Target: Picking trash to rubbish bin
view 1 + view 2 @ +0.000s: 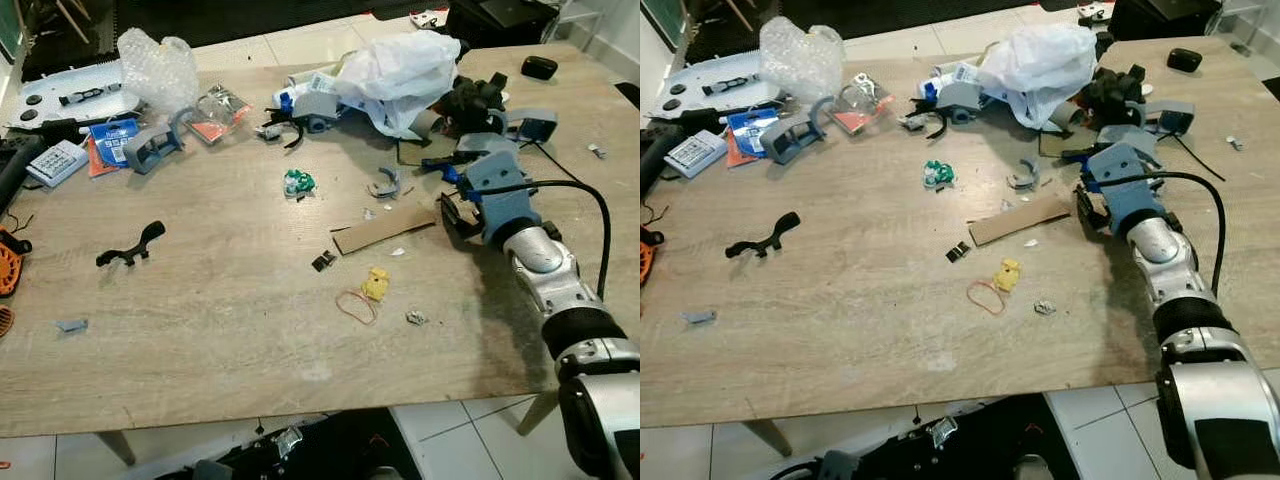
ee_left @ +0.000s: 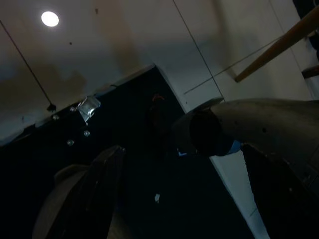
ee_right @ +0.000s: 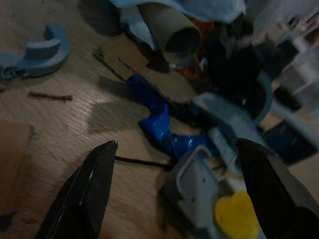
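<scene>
Trash is scattered over the wooden table (image 1: 200,330): a cardboard strip (image 1: 383,230), a yellow crumpled scrap (image 1: 375,285) beside a rubber band (image 1: 355,305), a green-white wrapper (image 1: 298,182) and a white plastic bag (image 1: 405,65). My right gripper (image 3: 175,144) reaches over the table's right side into the clutter below the bag and is open. Between its fingers lie a crumpled blue tape piece (image 3: 162,127) and a grey part with a yellow heart (image 3: 237,216). A cardboard tube (image 3: 174,30) lies beyond. My left gripper (image 2: 189,189) hangs in the dark under the table, fingers apart.
Bubble wrap (image 1: 158,65), blue-grey printed parts (image 1: 152,148), packets and a calculator (image 1: 55,160) crowd the far left. A black bracket (image 1: 132,246) lies mid-left. A black cable (image 1: 590,215) loops by my right arm. Tiled floor shows past the near edge.
</scene>
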### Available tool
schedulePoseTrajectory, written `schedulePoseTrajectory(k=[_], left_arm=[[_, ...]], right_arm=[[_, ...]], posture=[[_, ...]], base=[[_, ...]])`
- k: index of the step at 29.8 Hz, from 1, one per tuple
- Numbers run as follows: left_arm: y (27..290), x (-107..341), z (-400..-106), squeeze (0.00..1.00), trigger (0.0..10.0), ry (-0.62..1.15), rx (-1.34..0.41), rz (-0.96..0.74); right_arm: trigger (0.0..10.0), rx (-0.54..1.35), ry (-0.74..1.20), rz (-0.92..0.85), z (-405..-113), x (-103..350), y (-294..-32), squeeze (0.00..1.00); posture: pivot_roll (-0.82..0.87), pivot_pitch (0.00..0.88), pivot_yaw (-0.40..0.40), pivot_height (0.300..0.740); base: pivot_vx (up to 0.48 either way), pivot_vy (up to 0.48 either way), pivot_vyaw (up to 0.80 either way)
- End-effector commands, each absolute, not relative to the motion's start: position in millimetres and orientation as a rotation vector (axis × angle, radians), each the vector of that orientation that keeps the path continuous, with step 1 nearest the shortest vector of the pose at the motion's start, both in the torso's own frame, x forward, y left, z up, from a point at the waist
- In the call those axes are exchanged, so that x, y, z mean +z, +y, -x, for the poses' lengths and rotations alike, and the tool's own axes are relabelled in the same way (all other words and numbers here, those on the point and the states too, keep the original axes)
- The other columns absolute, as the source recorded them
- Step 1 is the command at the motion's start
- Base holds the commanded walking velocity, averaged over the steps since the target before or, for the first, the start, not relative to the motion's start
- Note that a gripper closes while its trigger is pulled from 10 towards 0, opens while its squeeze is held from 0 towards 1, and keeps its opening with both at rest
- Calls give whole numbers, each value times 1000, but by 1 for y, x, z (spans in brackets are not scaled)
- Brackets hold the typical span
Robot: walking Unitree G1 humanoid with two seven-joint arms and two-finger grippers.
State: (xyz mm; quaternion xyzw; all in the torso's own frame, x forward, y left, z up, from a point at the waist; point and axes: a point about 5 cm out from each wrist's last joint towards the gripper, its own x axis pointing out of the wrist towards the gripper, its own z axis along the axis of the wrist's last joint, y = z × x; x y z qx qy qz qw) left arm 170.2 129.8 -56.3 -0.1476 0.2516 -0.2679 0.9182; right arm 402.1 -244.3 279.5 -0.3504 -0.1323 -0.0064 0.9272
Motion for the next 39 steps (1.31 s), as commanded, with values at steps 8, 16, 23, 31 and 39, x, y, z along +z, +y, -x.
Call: schedulePoseTrajectory(k=[8, 16, 23, 31, 39], left_arm=[[133, -86, -110, 0, 10000, 772, -529, 373], [135, -85, -115, 0, 10000, 771, -541, 353], [136, -85, -115, 0, 10000, 781, -544, 342], [134, -85, -122, 0, 10000, 781, -545, 336], [129, -80, -145, 0, 10000, 755, -540, 329]], right_arm=[[10000, -107, -106, 769, -400, 263, -268, 0], [9020, -131, -61, 648, -401, 255, -270, 0], [0, -136, -31, 602, -401, 249, -271, 0], [0, -141, -49, 595, -402, 255, -270, 0], [0, -155, -99, 579, -401, 263, -271, 0]], posture=[[-2, 498, 94, 740], [0, 482, 95, 740], [1, 469, 93, 740], [-16, 441, 83, 740], [-39, 378, 68, 740]], base=[[0, 0, 0], [0, 0, 0], [0, 0, 0], [0, 0, 0], [0, 0, 0]])
